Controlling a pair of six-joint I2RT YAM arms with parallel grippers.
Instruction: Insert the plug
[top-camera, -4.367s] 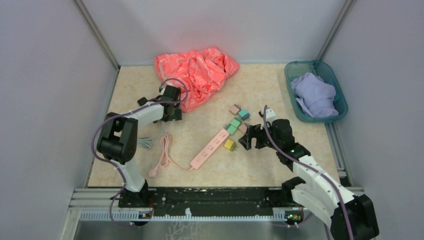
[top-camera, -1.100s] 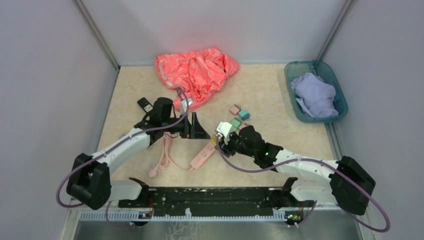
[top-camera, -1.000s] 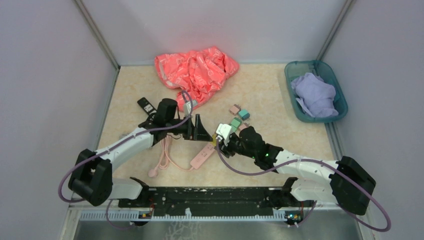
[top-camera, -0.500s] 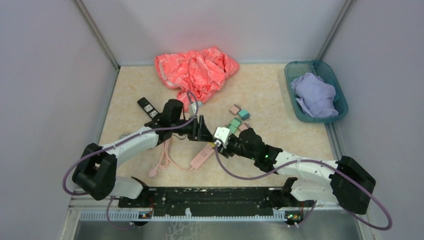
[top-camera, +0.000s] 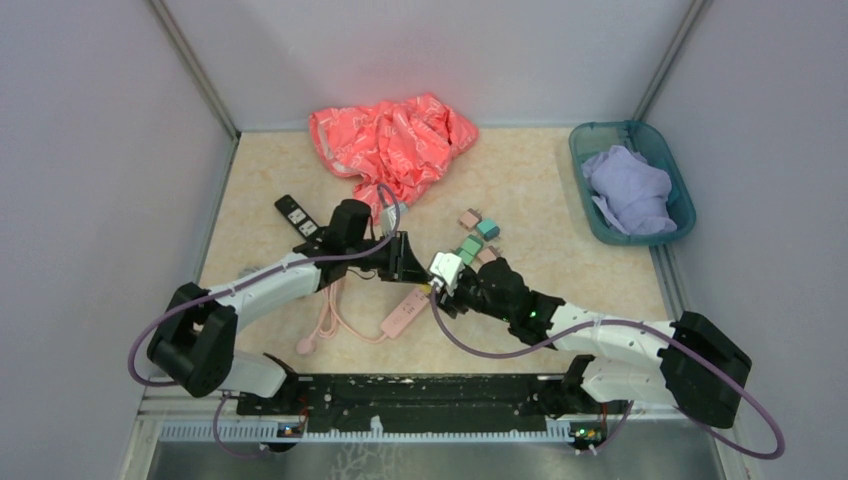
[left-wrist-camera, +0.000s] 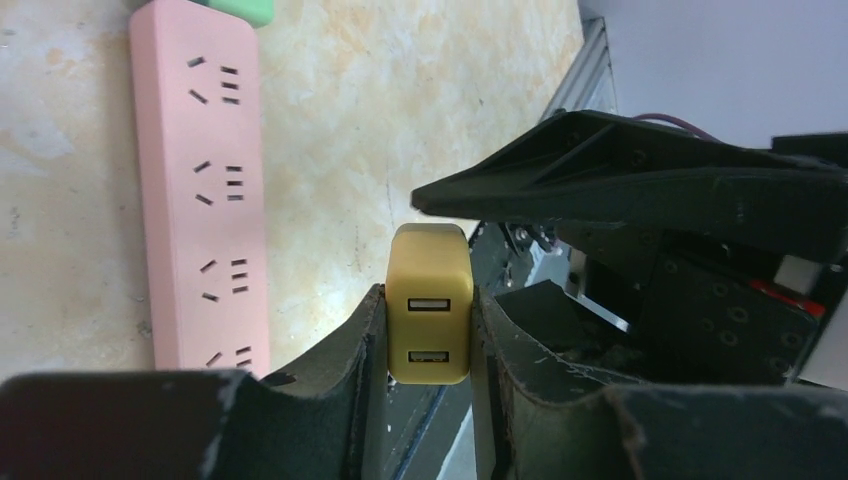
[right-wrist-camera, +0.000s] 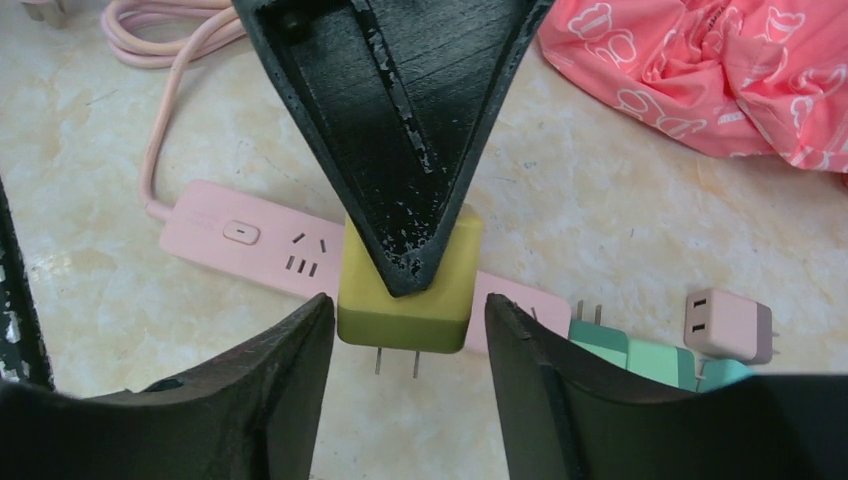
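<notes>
A yellow plug (left-wrist-camera: 428, 315) with two USB ports on its back hangs above the table, and my left gripper (left-wrist-camera: 428, 300) is shut on its two sides. In the right wrist view the same yellow plug (right-wrist-camera: 405, 300) points its two prongs down, with a left finger (right-wrist-camera: 400, 130) across its face. My right gripper (right-wrist-camera: 408, 305) is open around it, with a gap on each side. The pink power strip (left-wrist-camera: 200, 200) lies on the table just behind the plug, its sockets facing up. In the top view the two grippers meet over the pink power strip (top-camera: 415, 300).
Green plugs (right-wrist-camera: 640, 360) and a pink plug (right-wrist-camera: 728, 325) lie by the strip's far end. The strip's pink cable (top-camera: 330, 310) coils to the left. A red-pink cloth (top-camera: 390, 140) lies at the back, a teal bin (top-camera: 680, 195) with purple cloth stands at the right, and a black bar (top-camera: 297, 213) lies at the left.
My left gripper moved right to meet the right one and closed on the yellow plug. The right gripper's jaws spread apart off the plug.
</notes>
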